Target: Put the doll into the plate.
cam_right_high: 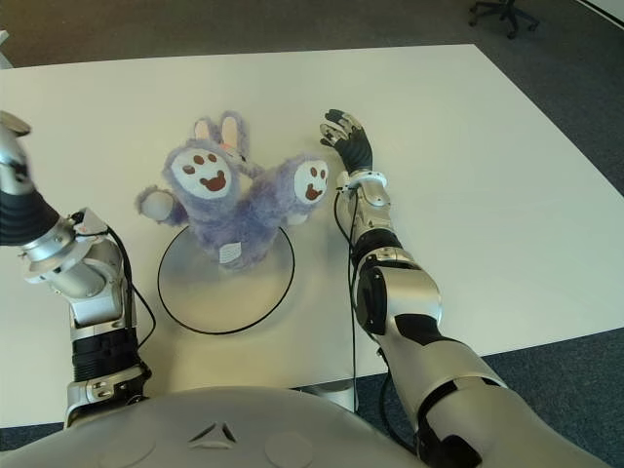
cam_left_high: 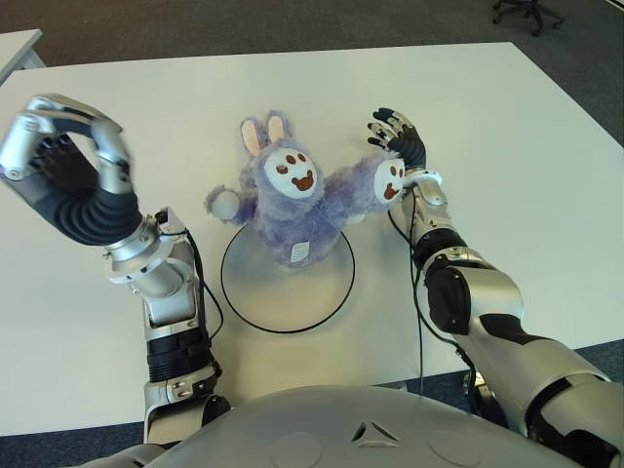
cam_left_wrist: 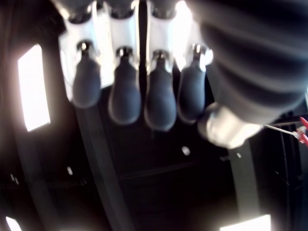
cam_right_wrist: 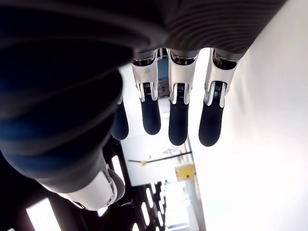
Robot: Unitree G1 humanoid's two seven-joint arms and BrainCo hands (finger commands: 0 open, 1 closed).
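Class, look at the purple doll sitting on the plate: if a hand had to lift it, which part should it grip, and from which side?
Grip the doll around its plump body, below the head, coming from above. It sits upright on the plate; ears are floppy and thin. The left hand is half closed and still closing; the right hand is open.

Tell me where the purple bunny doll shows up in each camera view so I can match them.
Left eye view: doll at centre, sitting on the far edge of the plate.
Right eye view: doll left of centre, on the same plate edge.
Left wrist view: not in it.
Right wrist view: not in it.
Shared landmark: the open right robot hand, just right of the doll's raised paw in both eye views.
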